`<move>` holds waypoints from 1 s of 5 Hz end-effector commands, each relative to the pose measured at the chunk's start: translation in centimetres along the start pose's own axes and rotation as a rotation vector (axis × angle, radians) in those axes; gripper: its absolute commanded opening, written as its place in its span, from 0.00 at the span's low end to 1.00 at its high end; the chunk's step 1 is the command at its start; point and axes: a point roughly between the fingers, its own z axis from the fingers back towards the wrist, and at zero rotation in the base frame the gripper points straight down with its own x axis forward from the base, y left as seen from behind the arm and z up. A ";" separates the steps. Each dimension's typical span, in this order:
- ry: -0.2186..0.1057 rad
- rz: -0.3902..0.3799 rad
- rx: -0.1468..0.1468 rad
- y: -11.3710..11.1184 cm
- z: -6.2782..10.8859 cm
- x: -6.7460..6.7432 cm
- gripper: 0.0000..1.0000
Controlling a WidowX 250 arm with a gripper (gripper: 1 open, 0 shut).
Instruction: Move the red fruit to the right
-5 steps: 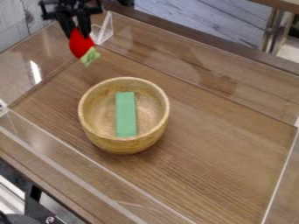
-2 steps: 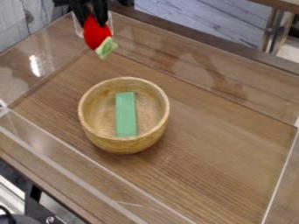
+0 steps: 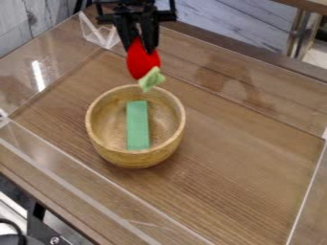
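The red fruit (image 3: 141,60) is a small, bright red oval toy, strawberry-like, with a light green leafy cap at its lower right end. It hangs in the air, clear of the wooden table, tilted so the red body points up and to the left while the green cap points down and to the right. Its top is partly hidden from view. It sits in the upper middle of the picture.

Hand (image 3: 140,46) with red fruit (image 3: 141,62) now rightward, seemingly above wooden bowl's (image 3: 103,124) far rim.
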 end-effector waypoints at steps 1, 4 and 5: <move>-0.045 -0.081 0.004 -3.3 0.4 -1.9 0.00; -0.026 -0.225 -0.008 -9.1 -2.4 -6.4 0.00; -0.031 -0.249 -0.010 -10.0 -4.0 -7.4 0.00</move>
